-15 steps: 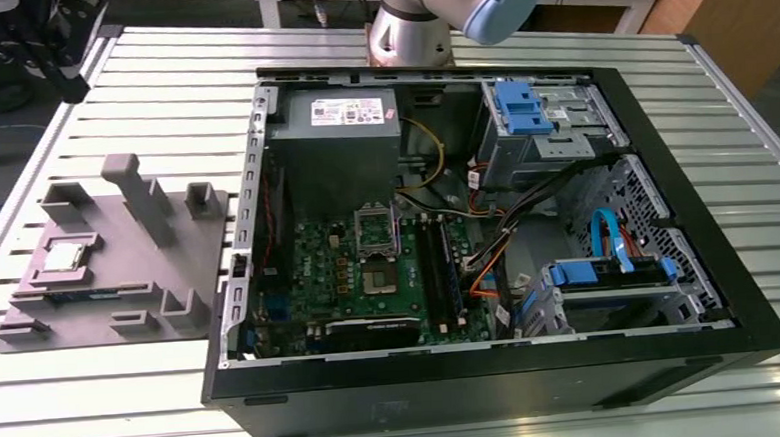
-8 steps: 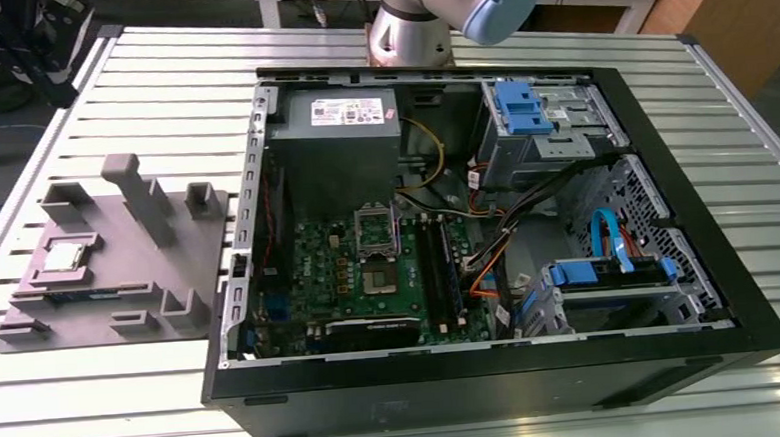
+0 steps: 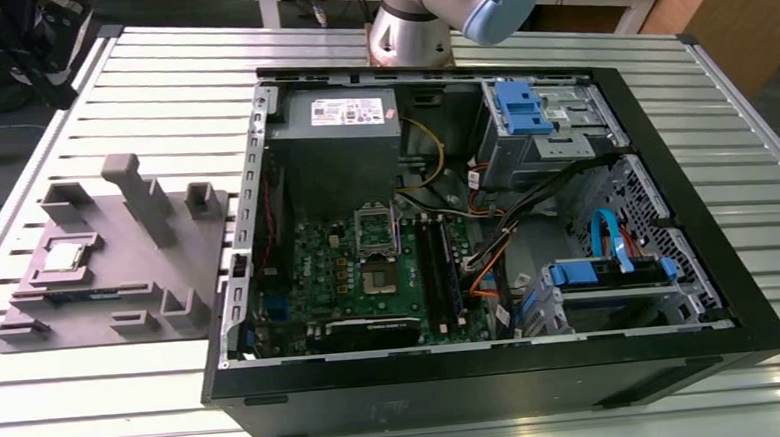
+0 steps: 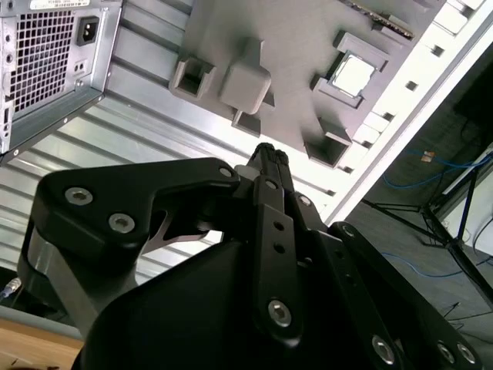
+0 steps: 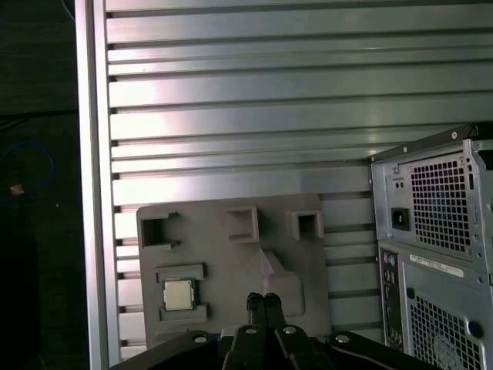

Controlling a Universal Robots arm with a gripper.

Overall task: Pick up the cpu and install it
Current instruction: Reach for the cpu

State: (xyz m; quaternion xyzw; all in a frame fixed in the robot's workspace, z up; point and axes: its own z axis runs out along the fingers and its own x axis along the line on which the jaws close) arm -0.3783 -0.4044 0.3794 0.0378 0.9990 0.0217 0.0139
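1. In both wrist views the pincer (image 5: pixel 263 297) has its fingers pressed together and grips nothing. It hangs clear above the grey holder and touches no part of it.
2. At the exterior view's left, the grey holder (image 3: pixel 163 230) lies on the slatted metal surface (image 3: pixel 154 61). The cpu (image 3: pixel 68 257) rests flat in a square pocket of that holder, silver top up.
3. Just beside the holder, the open computer case (image 3: pixel 717 352) lies on its side. Inside are the power supply (image 3: pixel 338 116), the green motherboard (image 3: pixel 352 251) with its socket (image 3: pixel 377 277), and, toward the exterior view's right, blue drive brackets (image 3: pixel 607 267).
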